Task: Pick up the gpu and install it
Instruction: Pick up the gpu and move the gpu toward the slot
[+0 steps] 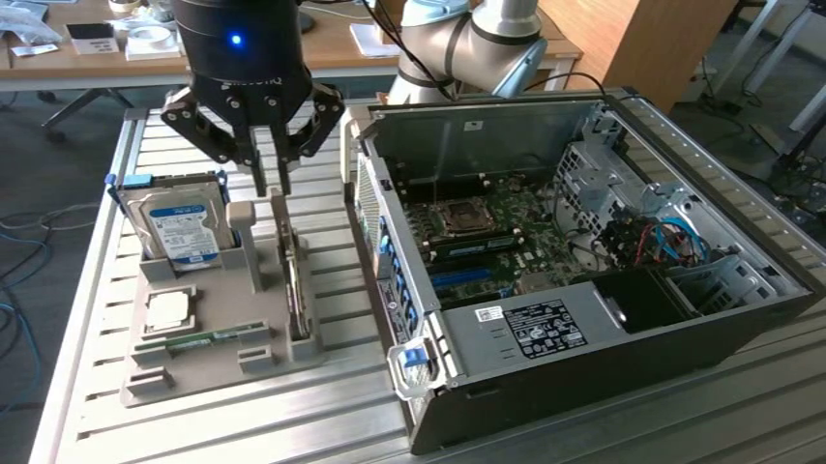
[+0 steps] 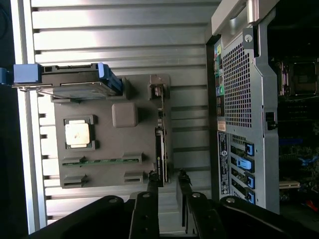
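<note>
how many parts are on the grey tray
4: hard drive upright at one end, cpu flat beside it, memory stick past the cpu, gpu on edge along the case side.

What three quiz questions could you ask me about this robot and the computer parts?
1. True or false: the graphics card stands on its edge in the grey holder.
2. Which part is the pincer closest to? A) the graphics card B) the square chip C) the green memory stick
3. What colour is the label on the hard drive?

Key: 1 true. 2 A. 3 blue.
</note>
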Motion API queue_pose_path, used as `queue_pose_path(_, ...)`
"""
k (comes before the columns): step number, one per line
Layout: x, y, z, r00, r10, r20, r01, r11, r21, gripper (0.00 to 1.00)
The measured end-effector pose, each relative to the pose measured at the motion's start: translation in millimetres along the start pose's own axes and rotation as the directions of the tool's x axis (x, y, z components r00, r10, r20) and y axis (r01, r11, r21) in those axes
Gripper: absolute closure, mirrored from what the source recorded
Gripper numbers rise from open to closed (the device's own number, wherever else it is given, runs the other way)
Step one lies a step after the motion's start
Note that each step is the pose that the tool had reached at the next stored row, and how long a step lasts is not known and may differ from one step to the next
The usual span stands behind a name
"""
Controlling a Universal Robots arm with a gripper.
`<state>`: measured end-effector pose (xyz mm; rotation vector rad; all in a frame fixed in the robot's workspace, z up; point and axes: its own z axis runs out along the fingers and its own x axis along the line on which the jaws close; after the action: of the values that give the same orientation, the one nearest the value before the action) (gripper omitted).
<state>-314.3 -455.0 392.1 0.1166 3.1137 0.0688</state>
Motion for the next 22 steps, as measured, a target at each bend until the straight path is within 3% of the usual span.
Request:
queue_pose_path(1, 0.0, 0.0, 0.0, 1.0, 0.0, 0.0, 0.0, 1.0, 0.0, 0.65)
queue_pose_path(4, 0.0, 0.0, 0.0, 1.0, 0.0, 0.0, 0.0, 1.0, 0.0, 0.65)
queue_pose_path(5, 0.0, 0.0, 0.0, 1.0, 0.0, 0.0, 0.0, 1.0, 0.0, 0.58)
queue_pose_path(10, 0.1, -0.1, 1.2, 1.0, 0.0, 0.0001, 0.0, 1.0, -0.0001, 0.58)
queue_pose_path(22, 0.6, -0.8, 17.2, 1.0, 0.0, 0.0, 0.0, 1.0, -0.0001, 0.58)
